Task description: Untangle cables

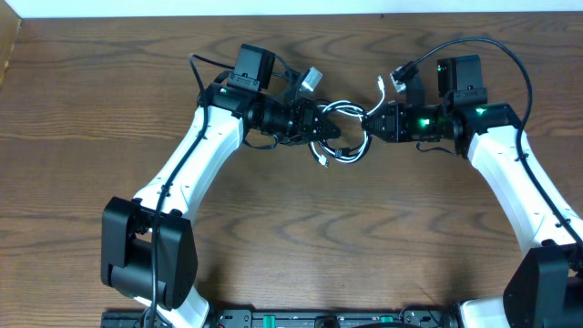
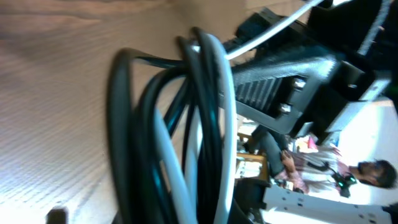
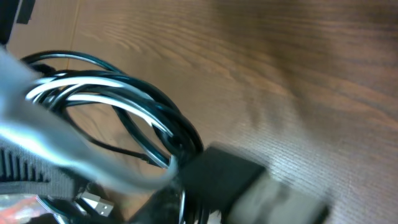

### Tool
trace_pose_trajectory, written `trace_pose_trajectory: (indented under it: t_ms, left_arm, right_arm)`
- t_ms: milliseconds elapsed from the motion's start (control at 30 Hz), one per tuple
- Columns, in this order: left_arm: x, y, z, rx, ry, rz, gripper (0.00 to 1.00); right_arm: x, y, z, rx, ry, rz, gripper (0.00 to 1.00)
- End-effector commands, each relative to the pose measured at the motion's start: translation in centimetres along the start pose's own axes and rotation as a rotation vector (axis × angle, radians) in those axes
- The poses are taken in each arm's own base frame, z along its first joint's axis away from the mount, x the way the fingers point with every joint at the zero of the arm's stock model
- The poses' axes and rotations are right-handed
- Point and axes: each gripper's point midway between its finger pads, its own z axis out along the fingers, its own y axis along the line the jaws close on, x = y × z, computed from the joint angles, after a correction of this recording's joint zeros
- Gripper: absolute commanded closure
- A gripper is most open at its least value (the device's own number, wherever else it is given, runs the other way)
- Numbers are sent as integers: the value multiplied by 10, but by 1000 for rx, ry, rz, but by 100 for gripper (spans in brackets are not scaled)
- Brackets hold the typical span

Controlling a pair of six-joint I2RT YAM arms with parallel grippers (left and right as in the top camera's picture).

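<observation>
The cables (image 1: 344,137) are being grasped at their left end by the clenched left gripper (image 1: 319,125). Near the middle of the table (image 1: 301,246), the coil's long axis is being held roughly left-to-right, reaching the right gripper (image 1: 368,123), whose grip cannot be told.

Brown wood-grain table (image 1: 82,109), evenly lit

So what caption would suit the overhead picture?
The left gripper and right gripper meet at a cable tangle over the wooden table.
</observation>
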Motion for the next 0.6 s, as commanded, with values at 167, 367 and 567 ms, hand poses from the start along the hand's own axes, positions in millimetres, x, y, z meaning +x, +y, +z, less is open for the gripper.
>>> trace_pose_trajectory:
  t_ms: [167, 367, 567]
  left_arm:
    - [0, -3, -4, -2, -9, 31, 93]
    - [-7, 32, -8, -204, -63, 4, 93]
    - [-7, 56, -14, -348, -85, -23, 92]
  right_arm:
    - [-11, -45, -18, 299, -69, 53, 99]
    - [5, -74, -33, 512, -60, 188, 99]
    - [28, -82, -35, 714, -48, 283, 99]
